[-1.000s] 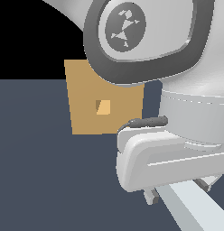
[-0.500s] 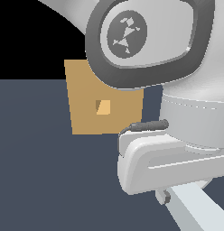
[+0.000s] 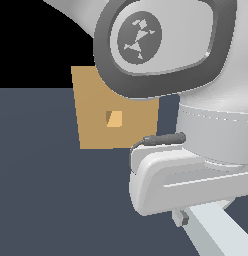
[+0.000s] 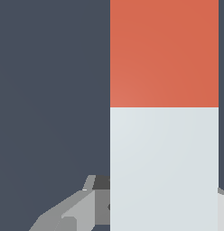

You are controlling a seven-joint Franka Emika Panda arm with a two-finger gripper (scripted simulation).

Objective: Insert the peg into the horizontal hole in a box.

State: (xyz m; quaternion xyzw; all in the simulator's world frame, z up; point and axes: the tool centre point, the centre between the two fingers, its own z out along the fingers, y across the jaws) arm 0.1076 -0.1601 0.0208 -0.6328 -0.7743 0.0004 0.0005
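gripper down at peg, grip unclear

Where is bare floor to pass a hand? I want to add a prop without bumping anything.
Free: the dark floor on the exterior view's left, below the box and beside the end effector. Crowded: the exterior view's right, where the arm overlaps the box's corner and the peg runs out under the end effector.

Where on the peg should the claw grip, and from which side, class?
Grip the peg on its pale grey-white section, fingers closing across its flat opposite sides from above. That probably leaves the red-orange end free to enter the hole in the box. The claw is already at the pale part.
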